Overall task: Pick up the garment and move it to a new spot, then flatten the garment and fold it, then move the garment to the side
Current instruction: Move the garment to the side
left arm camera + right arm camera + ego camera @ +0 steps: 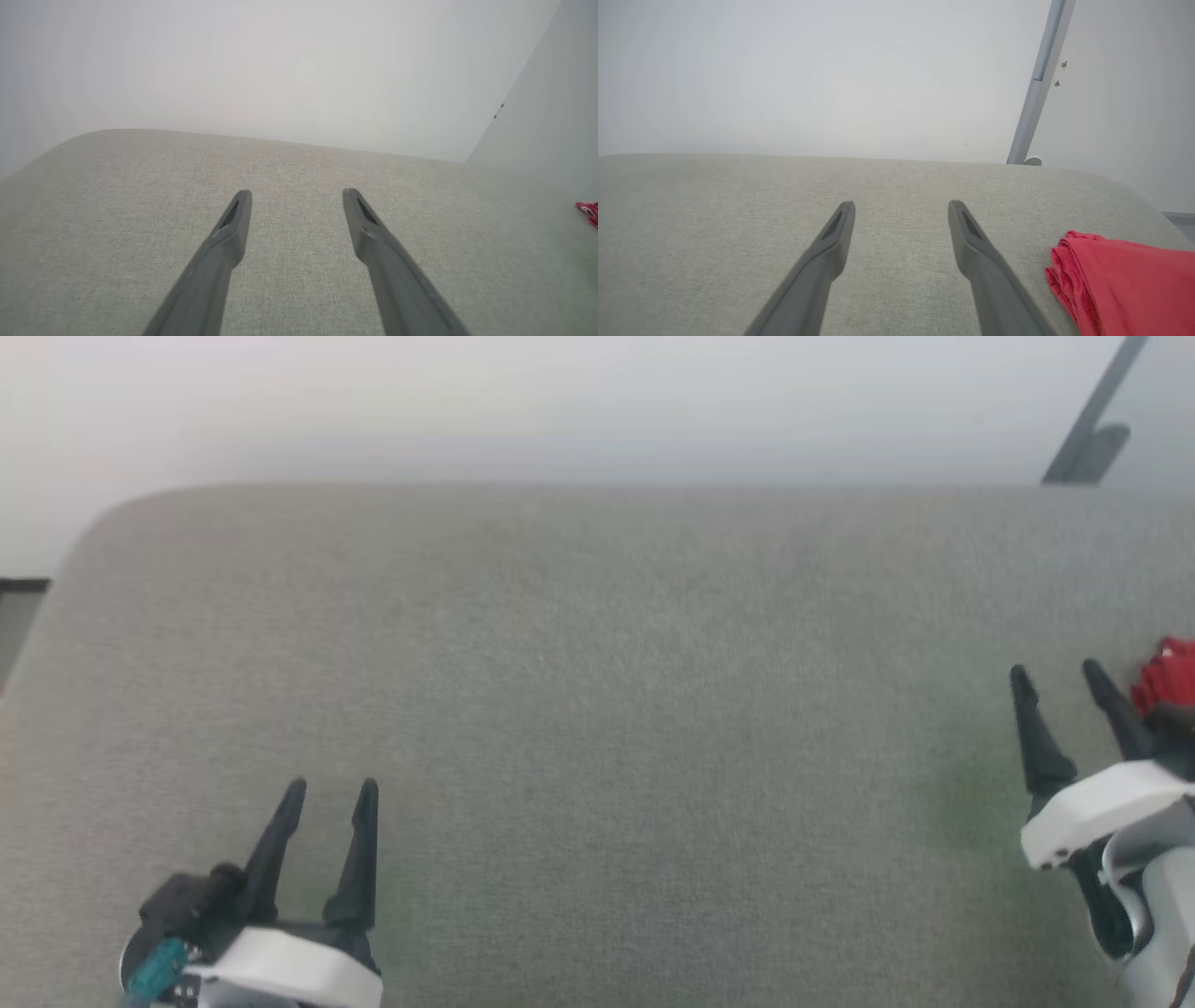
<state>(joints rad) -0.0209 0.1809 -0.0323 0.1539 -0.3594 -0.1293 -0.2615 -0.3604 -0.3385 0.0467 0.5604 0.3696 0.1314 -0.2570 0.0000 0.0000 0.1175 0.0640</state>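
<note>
The garment [1169,674] is red fabric lying folded on the grey surface at the far right edge of the head view. In the right wrist view the garment [1125,284] sits at the lower right, just right of my right gripper [901,207], whose jaws stand open with nothing between them. In the head view that right gripper [1058,674] is immediately left of the cloth. My left gripper [331,791] is open and empty at the lower left, far from the cloth. A small red corner of the garment [589,210] shows at the right edge of the left wrist view, beyond the left gripper [297,195].
A wide grey fabric-covered surface [597,709] with rounded far corners spreads before me. A pale wall stands behind it. A grey slanted pole [1038,84] rises behind the far right edge.
</note>
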